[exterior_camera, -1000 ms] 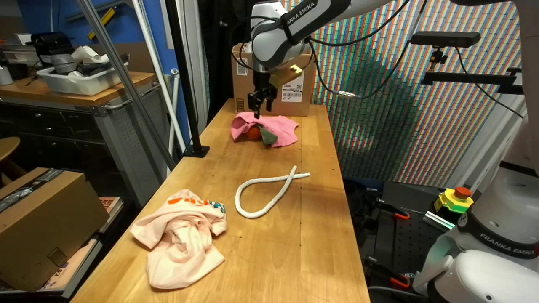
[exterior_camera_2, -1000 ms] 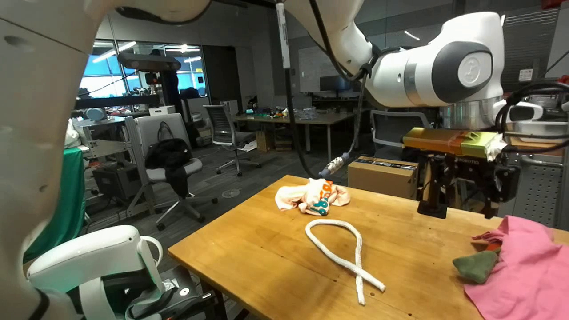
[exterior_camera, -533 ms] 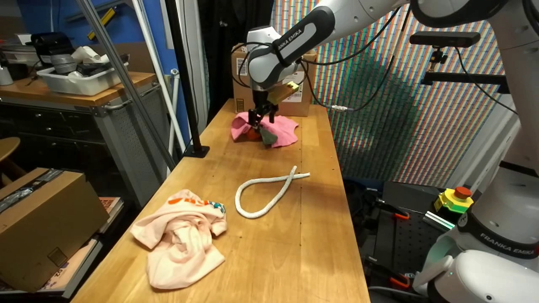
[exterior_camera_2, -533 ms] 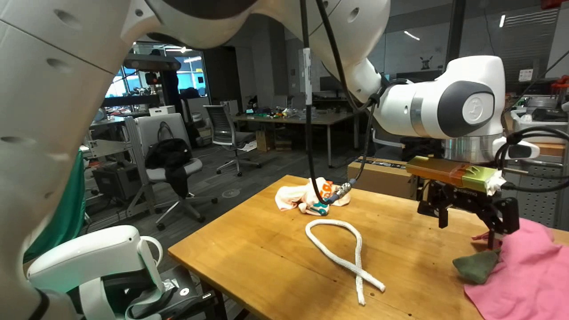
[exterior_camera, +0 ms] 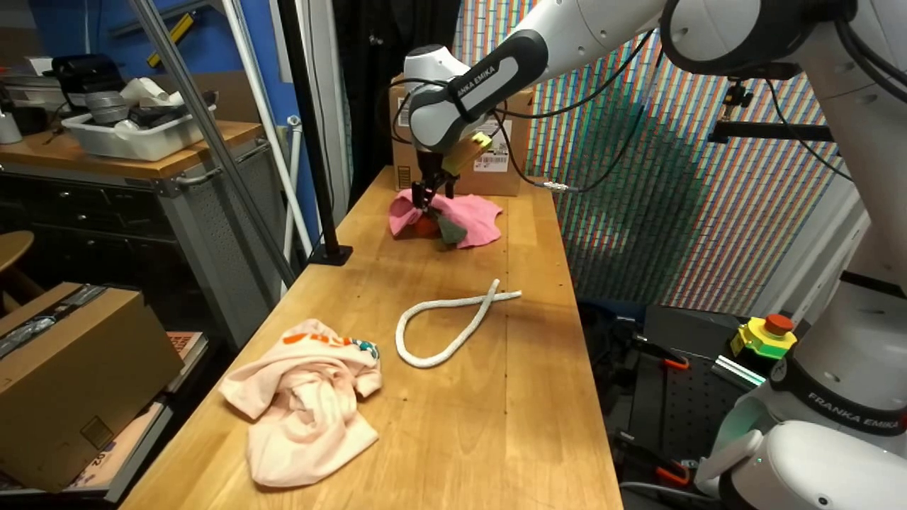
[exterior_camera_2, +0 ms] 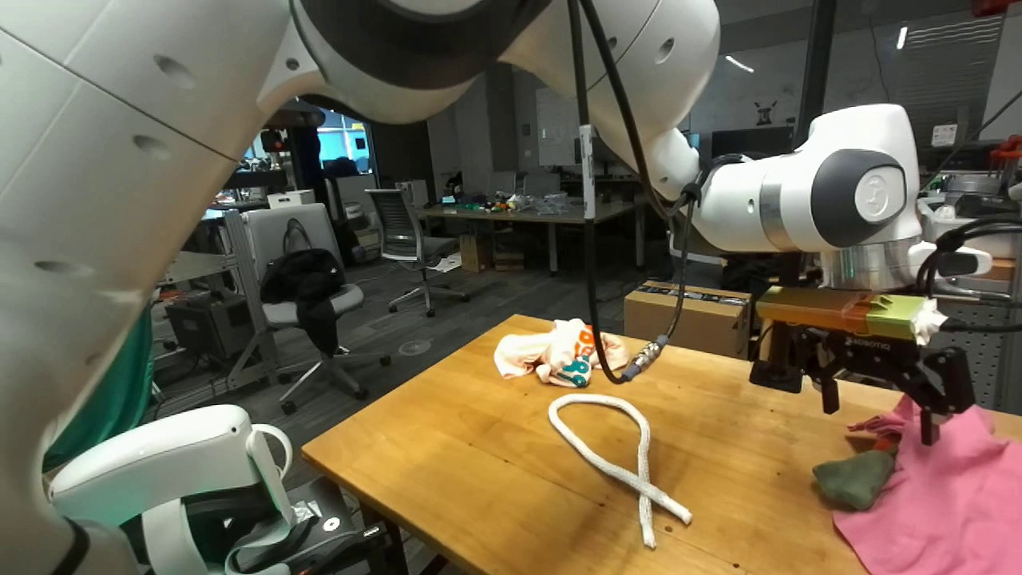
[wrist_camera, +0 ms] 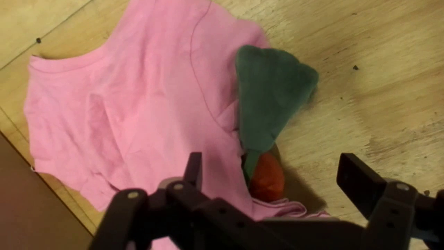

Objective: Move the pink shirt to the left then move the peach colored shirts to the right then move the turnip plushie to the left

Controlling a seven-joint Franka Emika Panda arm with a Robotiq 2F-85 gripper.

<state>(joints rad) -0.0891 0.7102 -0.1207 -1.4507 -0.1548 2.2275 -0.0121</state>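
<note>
The pink shirt [exterior_camera: 482, 216] lies spread at the far end of the table, and in the wrist view the shirt [wrist_camera: 149, 114] covers part of the turnip plushie. That plushie's red-orange body [wrist_camera: 269, 180] peeks from under the cloth, while its green leaf [wrist_camera: 274, 93] lies uncovered. Just above them hangs my gripper [wrist_camera: 272, 168], open, one finger over the shirt and one over bare wood. Nothing is held between the fingers. In an exterior view my gripper [exterior_camera_2: 880, 417] stays above the cloth. A crumpled peach shirt [exterior_camera: 305, 411] rests at the table's opposite end.
A white rope loop [exterior_camera: 453, 302] lies mid-table between the two shirts. Behind the pink shirt stands a cardboard box [exterior_camera: 506, 180]. A black pole base [exterior_camera: 331, 255] sits at the table's edge. The arm's cable [exterior_camera_2: 591, 271] dangles over the table.
My gripper has come down toward the pink shirt and plushie, shifted slightly sideways, and its fingers have spread wider. The shirts, plushie and rope have stayed put.
</note>
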